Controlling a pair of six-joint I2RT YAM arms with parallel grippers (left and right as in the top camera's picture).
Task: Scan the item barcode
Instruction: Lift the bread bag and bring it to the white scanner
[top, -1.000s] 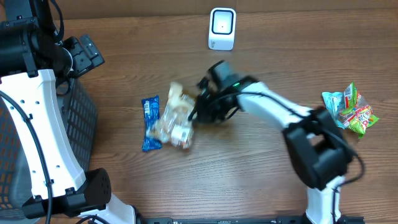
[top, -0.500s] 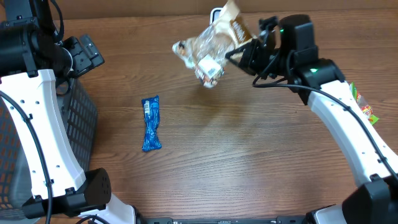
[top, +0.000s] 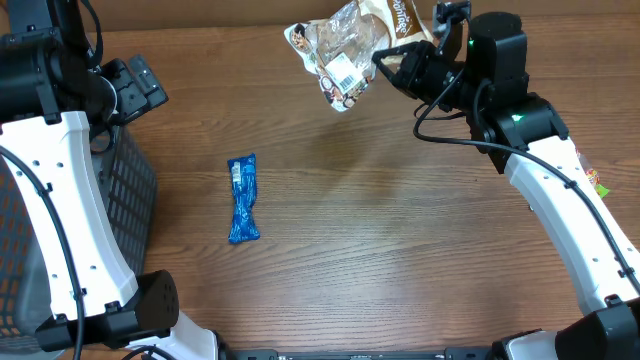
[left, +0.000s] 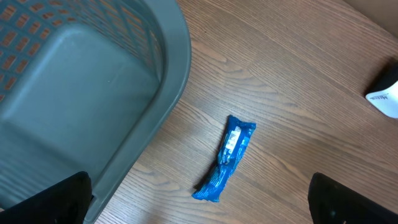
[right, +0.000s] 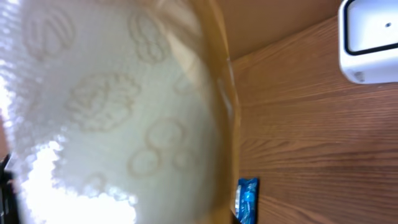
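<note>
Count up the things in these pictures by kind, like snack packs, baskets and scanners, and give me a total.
Snack packs: 3 (clear bag held up by the right gripper, blue bar on the table, green pack with only a sliver showing)
Baskets: 1 (grey basket)
Scanners: 1 (white scanner)
Total: 5

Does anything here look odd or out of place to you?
Only the clear snack bag: it dangles crumpled and tilted from the right pincer above the table, its barcode label turned upward. The blue wrapper lies flat, nothing spilled.
</note>
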